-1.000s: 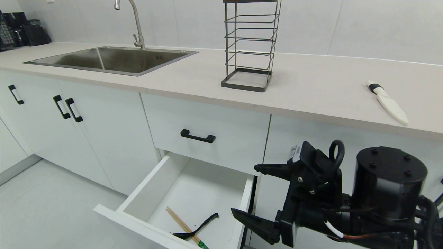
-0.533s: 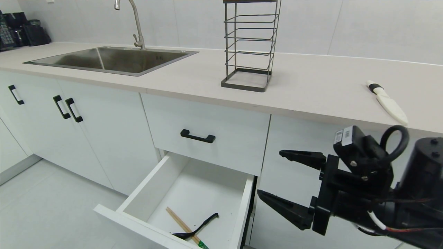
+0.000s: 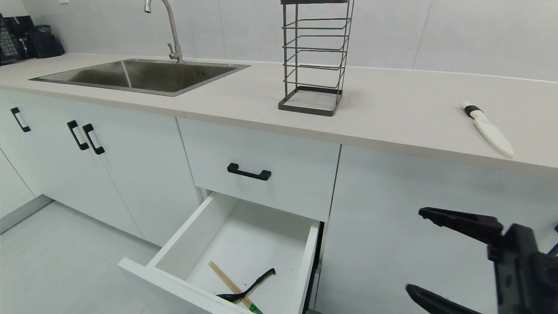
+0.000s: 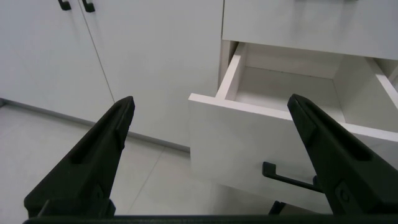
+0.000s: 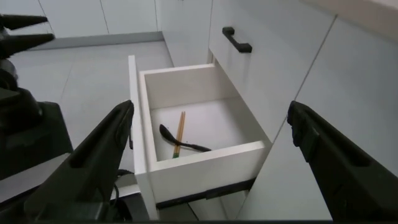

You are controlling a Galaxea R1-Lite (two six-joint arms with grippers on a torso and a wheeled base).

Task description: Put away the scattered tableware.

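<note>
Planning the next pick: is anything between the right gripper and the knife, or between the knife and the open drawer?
Nothing visible does. The knife lies alone on the counter; the right gripper, open, hangs below counter level. The drawer holds only chopsticks and a spoon.

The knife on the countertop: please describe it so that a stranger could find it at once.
Start at the long beige countertop. Go from the wire rack toward the robot's right. The knife lies flat there, white with one black band, unlike the tall dark rack.
</note>
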